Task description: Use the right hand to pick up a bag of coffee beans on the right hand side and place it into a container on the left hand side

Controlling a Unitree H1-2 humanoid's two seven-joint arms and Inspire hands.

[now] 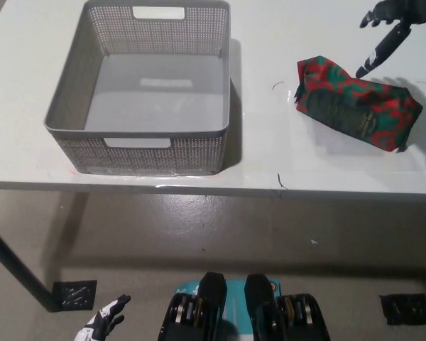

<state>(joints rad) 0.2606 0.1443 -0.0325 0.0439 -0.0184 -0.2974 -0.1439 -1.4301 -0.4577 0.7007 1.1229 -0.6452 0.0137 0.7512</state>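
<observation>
A red and green bag of coffee beans (356, 104) lies flat on the white table (270, 156) at the right. My black right hand (390, 28) hovers just above the bag's far edge at the top right, open, with its fingers spread and one long finger pointing down toward the bag. It holds nothing. A grey perforated basket (78, 92) stands on the left part of the table and has nothing in it. My white left hand (105, 322) rests low at the bottom left, below the table edge, with its fingers apart.
The table's front edge (213, 186) runs across the middle of the picture, with grey floor below it. A black table leg (14, 266) slants at the lower left. Bare table lies between basket and bag.
</observation>
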